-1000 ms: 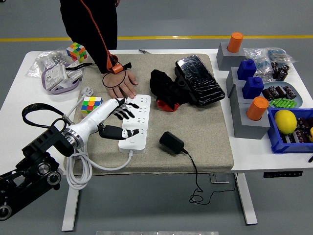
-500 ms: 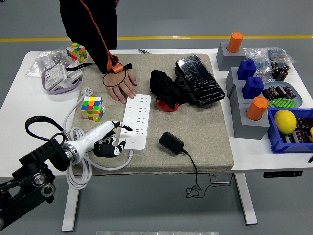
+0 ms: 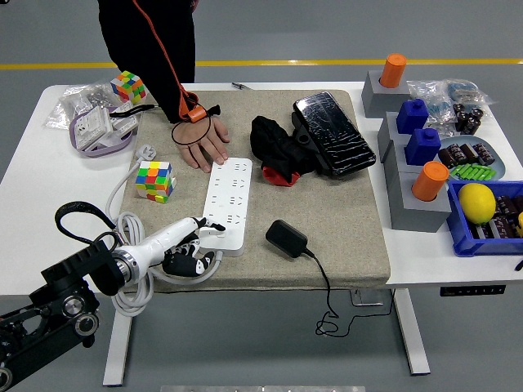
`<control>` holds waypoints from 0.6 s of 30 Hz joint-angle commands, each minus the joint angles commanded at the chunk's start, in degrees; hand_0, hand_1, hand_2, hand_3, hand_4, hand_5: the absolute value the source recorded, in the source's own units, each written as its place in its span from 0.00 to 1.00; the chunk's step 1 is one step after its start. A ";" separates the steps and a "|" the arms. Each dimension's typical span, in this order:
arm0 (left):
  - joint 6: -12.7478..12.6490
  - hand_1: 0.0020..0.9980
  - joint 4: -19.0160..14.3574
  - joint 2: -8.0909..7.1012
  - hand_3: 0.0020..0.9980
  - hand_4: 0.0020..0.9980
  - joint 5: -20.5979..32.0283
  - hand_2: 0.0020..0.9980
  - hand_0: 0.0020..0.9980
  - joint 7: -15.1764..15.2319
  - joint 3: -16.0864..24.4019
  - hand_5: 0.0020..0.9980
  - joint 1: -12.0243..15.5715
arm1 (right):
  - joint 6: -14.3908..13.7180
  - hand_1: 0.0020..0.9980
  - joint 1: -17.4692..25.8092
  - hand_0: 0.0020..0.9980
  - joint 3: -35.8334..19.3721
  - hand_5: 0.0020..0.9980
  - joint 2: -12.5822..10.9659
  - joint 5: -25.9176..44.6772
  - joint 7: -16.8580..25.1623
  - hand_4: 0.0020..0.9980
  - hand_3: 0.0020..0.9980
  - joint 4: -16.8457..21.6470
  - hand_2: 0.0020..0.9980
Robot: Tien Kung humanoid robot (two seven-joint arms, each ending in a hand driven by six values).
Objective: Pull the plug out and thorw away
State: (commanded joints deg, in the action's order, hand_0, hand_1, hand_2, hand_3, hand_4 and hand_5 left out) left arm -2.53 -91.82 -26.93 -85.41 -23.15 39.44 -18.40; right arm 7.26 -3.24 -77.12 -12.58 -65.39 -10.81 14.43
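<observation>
The black plug (image 3: 287, 238) lies loose on the beige mat (image 3: 343, 220), to the right of the white power strip (image 3: 229, 196). Its thin black cable (image 3: 327, 294) runs over the table's front edge. My left hand (image 3: 189, 249) hovers at the strip's near-left corner, fingers relaxed and holding nothing, one fingertip (image 3: 217, 227) reaching the strip's near end. The strip's thick white cord (image 3: 135, 294) loops beneath my wrist. A person's hand (image 3: 203, 145) rests flat on the mat at the strip's far end. My right arm is out of view.
A colour cube (image 3: 154, 180) stands left of the strip, another (image 3: 128, 85) at the far left. Black cloth (image 3: 278, 147) and a black packet (image 3: 333, 133) lie at the mat's back. Grey blocks with orange and blue pegs (image 3: 417, 155) and a blue bin (image 3: 482, 220) line the right side.
My left hand has drawn back off the top of the power strip toward the table's near-left edge. The plug, the strip and the person's hand stay where they were.
</observation>
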 joint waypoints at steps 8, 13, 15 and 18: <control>0.24 0.06 1.67 0.33 0.84 0.49 0.04 0.11 0.05 -0.41 -0.27 0.00 -0.15 | -0.04 0.72 -0.01 0.68 -0.22 0.50 -0.02 -0.04 0.01 1.00 0.70 0.06 0.74; 0.48 0.06 2.04 0.33 0.83 0.49 0.01 0.11 0.05 -0.71 -0.51 0.00 -0.10 | -0.02 0.72 0.11 0.68 -0.33 0.50 0.00 -0.13 -0.01 1.00 0.70 0.03 0.74; 0.46 0.06 2.20 0.39 0.83 0.49 0.02 0.11 0.05 -0.73 -0.72 0.00 -0.04 | 0.01 0.72 0.16 0.68 -0.34 0.50 0.02 -0.18 -0.02 1.00 0.70 -0.02 0.74; 0.59 0.06 2.82 0.57 0.83 0.49 0.15 0.11 0.05 -0.88 -1.01 0.00 -0.07 | 0.02 0.72 0.09 0.68 -0.29 0.50 0.05 -0.18 0.00 1.00 0.70 -0.03 0.74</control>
State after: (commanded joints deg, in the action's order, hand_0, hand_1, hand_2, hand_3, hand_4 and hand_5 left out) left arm -1.94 -89.00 -26.37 -85.27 -24.03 38.43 -18.47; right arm 7.28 -3.15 -77.41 -12.54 -65.57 -10.82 14.39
